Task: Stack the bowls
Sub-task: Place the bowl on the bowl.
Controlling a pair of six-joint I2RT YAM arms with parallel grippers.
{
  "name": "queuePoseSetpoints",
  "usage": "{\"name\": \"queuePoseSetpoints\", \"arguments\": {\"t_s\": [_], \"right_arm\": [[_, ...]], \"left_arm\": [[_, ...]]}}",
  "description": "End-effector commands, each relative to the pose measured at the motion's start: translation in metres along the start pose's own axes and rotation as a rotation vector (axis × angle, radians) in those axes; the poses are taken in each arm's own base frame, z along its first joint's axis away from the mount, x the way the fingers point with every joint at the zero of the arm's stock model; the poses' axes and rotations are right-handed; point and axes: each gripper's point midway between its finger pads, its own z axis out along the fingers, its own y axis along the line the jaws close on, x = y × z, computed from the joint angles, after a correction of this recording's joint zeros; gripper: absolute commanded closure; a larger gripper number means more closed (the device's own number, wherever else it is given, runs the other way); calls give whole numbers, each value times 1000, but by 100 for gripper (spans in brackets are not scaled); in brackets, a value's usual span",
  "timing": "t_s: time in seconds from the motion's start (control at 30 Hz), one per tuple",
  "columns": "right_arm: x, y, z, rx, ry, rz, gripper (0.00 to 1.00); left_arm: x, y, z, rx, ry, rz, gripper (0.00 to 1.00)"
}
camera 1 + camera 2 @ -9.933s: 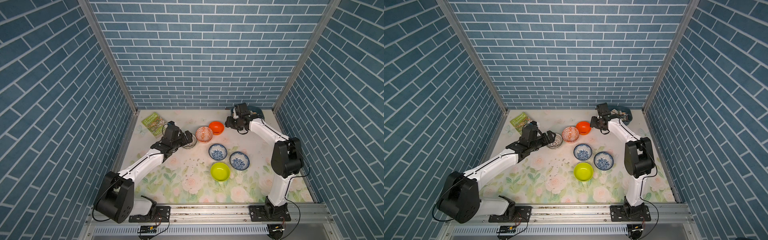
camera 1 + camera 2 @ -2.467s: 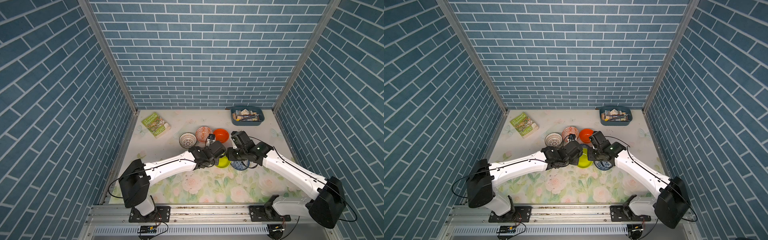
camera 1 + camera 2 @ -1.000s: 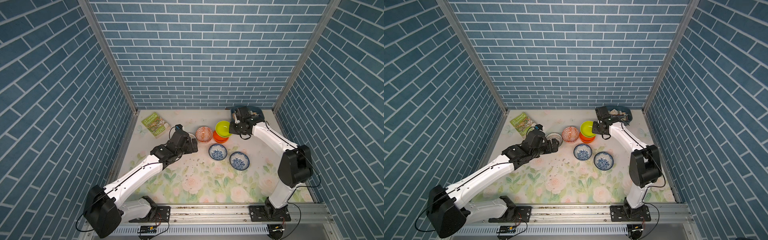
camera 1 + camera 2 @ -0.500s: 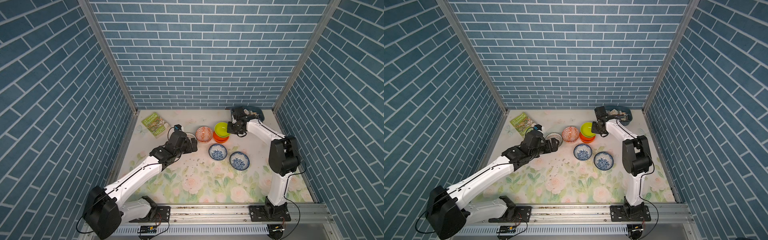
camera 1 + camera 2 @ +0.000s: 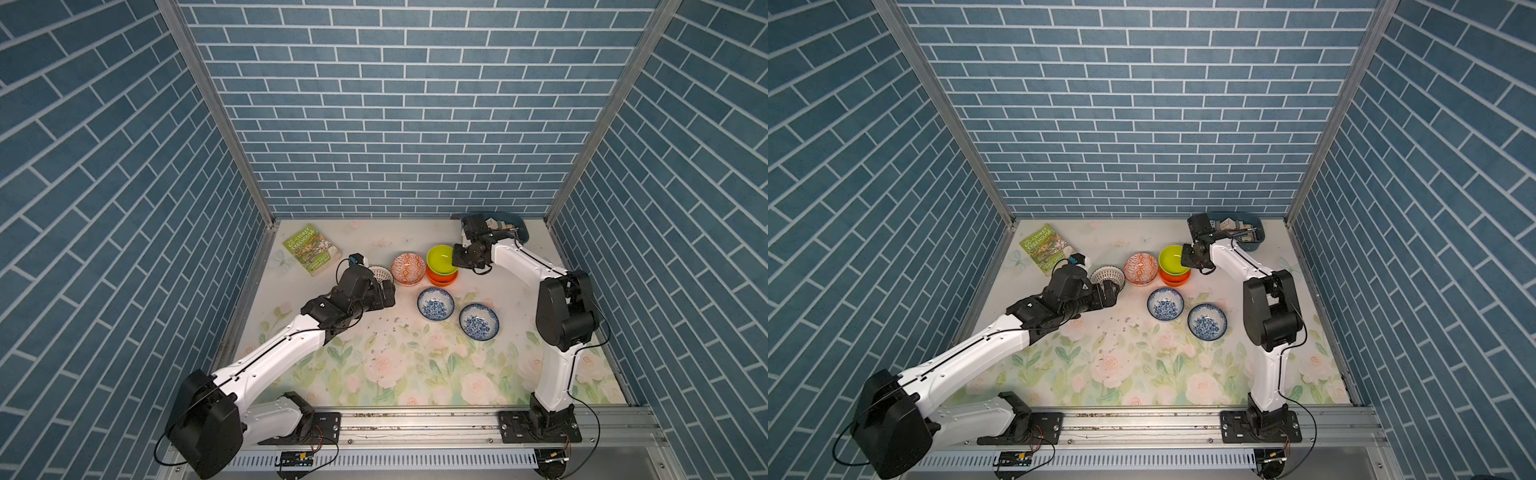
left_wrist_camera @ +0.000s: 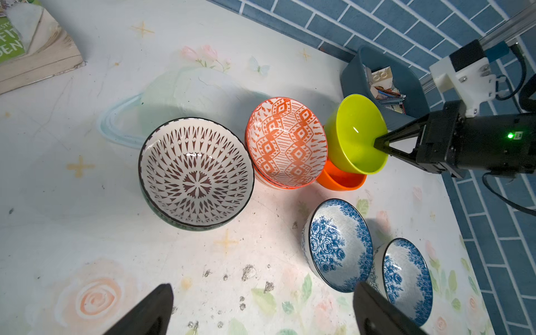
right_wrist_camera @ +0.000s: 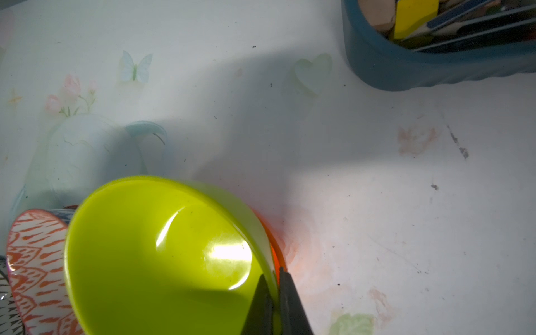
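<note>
The lime bowl (image 6: 355, 136) hangs tilted over the orange bowl (image 6: 340, 181), with its lower side down inside it. The right pincer (image 6: 377, 143) is pressed tight on its rim. We judge this pair almost made: the bowl is not yet seated flat and not yet released.

Just beside it, the patterned bowl (image 6: 285, 142) sits in another bowl of which only a rim line shows; we think this is its twin. The lattice bowl (image 6: 195, 171) sits in the grey-green bowl (image 6: 188, 227). One blue bowl (image 5: 435, 304) and the other blue bowl (image 5: 478, 321) stand single on the bench (image 5: 511, 299), close together. The left pincer (image 5: 386, 295) is spread wide and empty, near the lattice bowl.

So we count three pairs and two loose bowls. If one stack is wanted, most of the joining remains.

We cannot tell whether the lime bowl touches the bottom of the orange one. In the right wrist view the orange bowl is only a thin strip behind it. In both top views the left arm covers part of the lattice bowl, and the right arm hides part of the tray (image 5: 521, 230).
</note>
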Motion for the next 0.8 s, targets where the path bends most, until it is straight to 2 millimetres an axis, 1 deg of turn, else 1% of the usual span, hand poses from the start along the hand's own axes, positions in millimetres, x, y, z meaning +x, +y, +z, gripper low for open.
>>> {"name": "queuePoseSetpoints", "arguments": {"t_s": [0.0, 0.17, 0.57, 0.6, 0.67, 0.77], "right_arm": [[8, 3, 1, 6, 5, -14, 100], [11, 3, -1, 6, 1, -4, 100], [22, 9, 6, 12, 32, -22, 100], [23, 9, 6, 13, 35, -23, 96], [23, 10, 5, 11, 35, -24, 84], [23, 12, 2, 14, 34, -30, 70]], "left_arm": [[0, 3, 1, 3, -9, -19, 0], [2, 3, 4, 5, 1, -17, 0], [3, 3, 4, 8, -2, -19, 0], [3, 3, 4, 8, -3, -20, 0], [2, 2, 3, 11, -4, -17, 0], [1, 0, 4, 13, -5, -16, 0]]}}
